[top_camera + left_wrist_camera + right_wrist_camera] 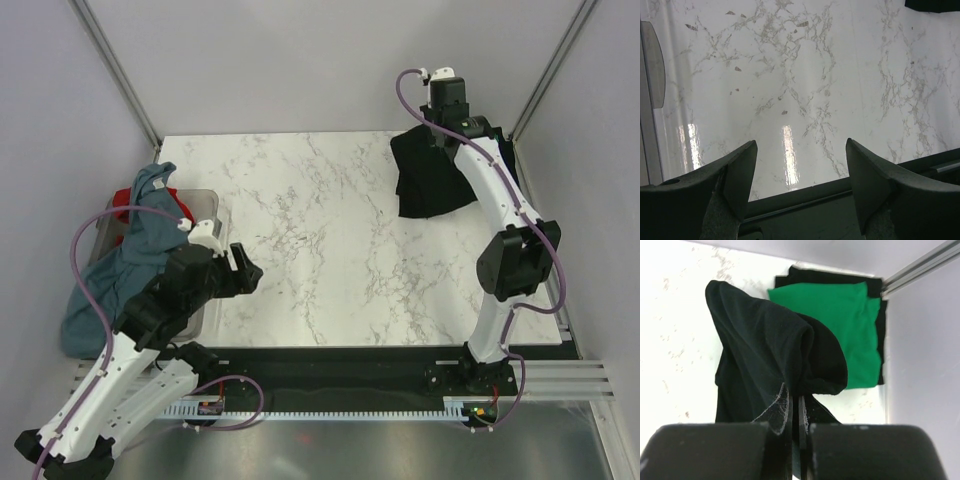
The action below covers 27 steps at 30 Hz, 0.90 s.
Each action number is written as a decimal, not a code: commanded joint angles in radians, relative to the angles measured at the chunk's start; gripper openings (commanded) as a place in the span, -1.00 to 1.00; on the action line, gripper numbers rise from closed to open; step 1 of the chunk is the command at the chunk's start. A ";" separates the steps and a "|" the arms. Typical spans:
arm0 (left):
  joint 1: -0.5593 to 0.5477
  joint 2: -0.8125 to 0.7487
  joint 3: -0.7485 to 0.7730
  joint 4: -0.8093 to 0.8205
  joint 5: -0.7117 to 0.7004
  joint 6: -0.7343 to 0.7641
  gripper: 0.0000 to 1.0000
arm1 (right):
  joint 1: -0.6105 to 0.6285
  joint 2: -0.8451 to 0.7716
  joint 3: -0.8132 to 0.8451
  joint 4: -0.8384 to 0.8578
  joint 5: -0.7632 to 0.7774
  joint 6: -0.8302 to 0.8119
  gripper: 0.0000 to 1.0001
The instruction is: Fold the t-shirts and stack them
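Observation:
My right gripper [799, 405] is shut on a fold of a black t-shirt [765, 350], which hangs bunched from it over the table's far right corner. Under and behind it a folded green t-shirt [840, 325] lies on another folded black t-shirt [805, 275]. From above, the held black t-shirt [430, 185] droops below the right gripper [436, 135]. A grey-blue t-shirt [135, 245] and a red t-shirt [125, 200] spill from the bin at the left. My left gripper [800, 150] is open and holds nothing, well above the table's near left part [243, 268].
The translucent grey bin [203, 205] stands at the table's left edge; its rim [652, 65] shows in the left wrist view. The marble tabletop [320, 230] lies between the arms. Metal frame posts [920, 265] and walls close in the far right corner.

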 commanded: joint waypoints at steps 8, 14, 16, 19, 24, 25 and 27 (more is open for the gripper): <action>-0.001 0.040 0.006 0.025 -0.021 0.033 0.56 | -0.072 0.122 0.249 0.062 0.044 -0.105 -1.00; -0.001 0.065 0.006 0.025 -0.022 0.031 0.55 | -0.109 0.134 0.277 0.067 0.003 -0.091 -1.00; -0.001 0.065 0.006 0.024 -0.025 0.033 0.55 | -0.123 0.131 0.291 0.067 -0.010 -0.079 -1.00; 0.001 0.056 0.006 0.022 -0.031 0.030 0.55 | -0.150 0.131 0.320 0.062 -0.060 -0.061 -1.00; 0.001 0.063 0.006 0.022 -0.030 0.030 0.55 | -0.170 0.162 0.369 0.054 -0.106 -0.045 -1.00; -0.001 0.066 0.004 0.022 -0.030 0.030 0.55 | -0.173 0.166 0.377 0.050 -0.106 -0.042 -1.00; 0.001 0.066 0.004 0.022 -0.030 0.028 0.54 | -0.184 0.179 0.392 0.044 -0.108 -0.036 -1.00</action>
